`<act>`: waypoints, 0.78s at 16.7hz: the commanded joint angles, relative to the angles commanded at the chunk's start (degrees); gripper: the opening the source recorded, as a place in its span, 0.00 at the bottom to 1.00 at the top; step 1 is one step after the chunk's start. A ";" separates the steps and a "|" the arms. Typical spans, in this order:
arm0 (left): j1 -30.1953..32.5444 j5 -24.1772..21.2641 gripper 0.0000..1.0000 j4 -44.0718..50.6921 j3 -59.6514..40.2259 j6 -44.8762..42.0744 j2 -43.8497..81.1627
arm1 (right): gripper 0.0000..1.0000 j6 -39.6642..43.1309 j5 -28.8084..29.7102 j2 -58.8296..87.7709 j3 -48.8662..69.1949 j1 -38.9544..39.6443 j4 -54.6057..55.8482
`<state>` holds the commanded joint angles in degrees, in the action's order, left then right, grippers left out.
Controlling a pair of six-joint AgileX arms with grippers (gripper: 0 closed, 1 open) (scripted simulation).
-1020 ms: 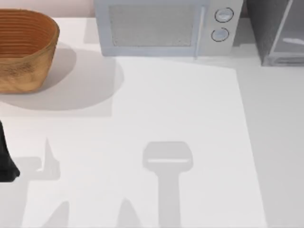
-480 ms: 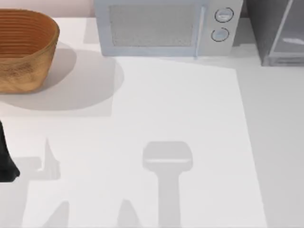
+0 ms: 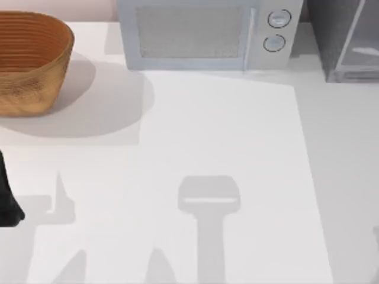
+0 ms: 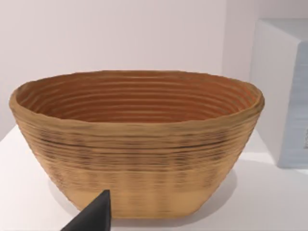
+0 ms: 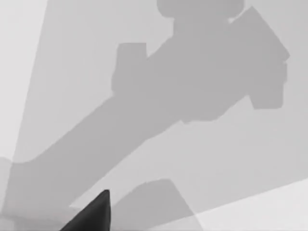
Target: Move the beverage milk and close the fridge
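Fridge (image 3: 346,38): dark grey cabinet, pale-framed glassy door panel, at the far right corner of the white worktop (image 3: 225,148). Microwave (image 3: 207,34): light grey, two round knobs, just left of the fridge. Wicker basket (image 3: 29,62): far left corner, upright. Left claw (image 3: 7,198): at the left edge, near the basket; whether it is open or closed, cannot tell.

White table (image 3: 237,148) crossed by grey shadows, pale wall (image 4: 120,33) behind
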<state>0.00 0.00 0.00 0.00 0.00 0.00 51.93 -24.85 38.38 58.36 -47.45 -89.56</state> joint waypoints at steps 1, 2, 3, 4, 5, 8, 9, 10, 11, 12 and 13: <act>0.00 0.00 1.00 0.00 0.00 0.00 0.00 | 1.00 6.40 -2.85 6.65 1.97 -5.61 0.00; 0.00 0.00 1.00 0.00 0.00 0.00 0.00 | 1.00 12.79 -5.71 13.31 3.88 -11.19 0.12; 0.00 0.00 1.00 0.00 0.00 0.00 0.00 | 1.00 19.08 -8.53 19.87 5.70 -16.66 0.37; 0.00 0.00 1.00 0.00 0.00 0.00 0.00 | 1.00 25.20 -11.29 26.23 7.40 -21.98 0.75; 0.00 0.00 1.00 0.00 0.00 0.00 0.00 | 1.00 31.05 -13.94 32.29 8.97 -27.13 1.26; 0.00 0.00 1.00 0.00 0.00 0.00 0.00 | 1.00 46.26 -21.14 48.03 12.95 -40.84 3.23; 0.00 0.00 1.00 0.00 0.00 0.00 0.00 | 1.00 50.35 -23.17 52.22 13.99 -44.62 3.98; 0.00 0.00 1.00 0.00 0.00 0.00 0.00 | 1.00 53.85 -24.96 55.82 14.87 -47.90 4.73; 0.00 0.00 1.00 0.00 0.00 0.00 0.00 | 1.00 56.76 -26.50 58.83 15.60 -50.67 5.43; 0.00 0.00 1.00 0.00 0.00 0.00 0.00 | 1.00 59.08 -27.78 61.23 16.20 -52.91 6.05; 0.00 0.00 1.00 0.00 0.00 0.00 0.00 | 1.00 60.79 -28.77 63.04 16.65 -54.60 6.56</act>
<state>0.00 0.00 0.00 0.00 0.00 0.00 112.72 -53.62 101.41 75.02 -102.05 -83.00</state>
